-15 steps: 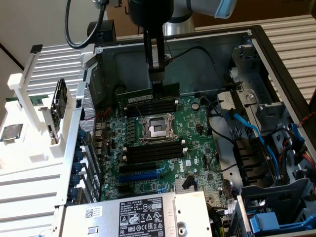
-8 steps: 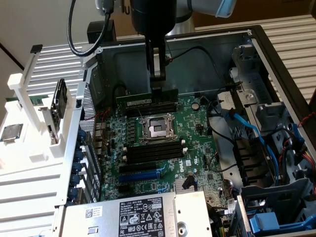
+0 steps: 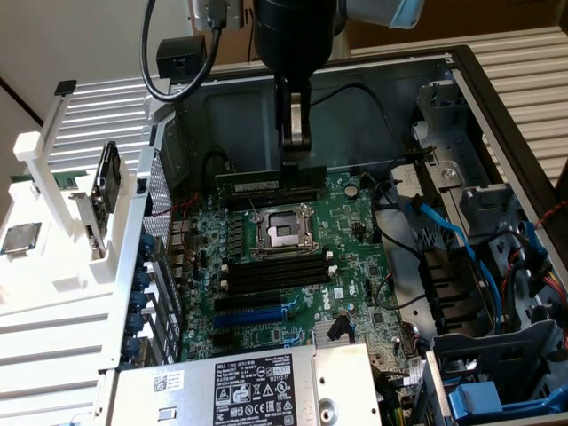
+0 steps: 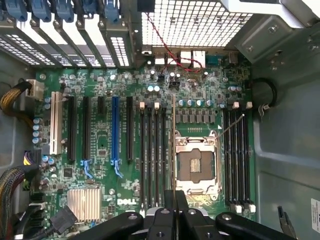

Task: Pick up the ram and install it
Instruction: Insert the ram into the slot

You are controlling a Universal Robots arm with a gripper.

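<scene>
Gripping the ram [image 3: 253,184] by its top edge, the gripper [image 3: 291,165] was closed on it and held it upright along the black slots [image 3: 266,200] beside the CPU socket [image 3: 282,232].

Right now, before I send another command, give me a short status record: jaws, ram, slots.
jaws: shut on ram
ram: upright on edge, parallel to the slots, above the board
nearest: black slots on the near side of the socket in the exterior view
seated: not yet, as far as I can tell; slots on both sides of the socket look empty in the wrist view
</scene>
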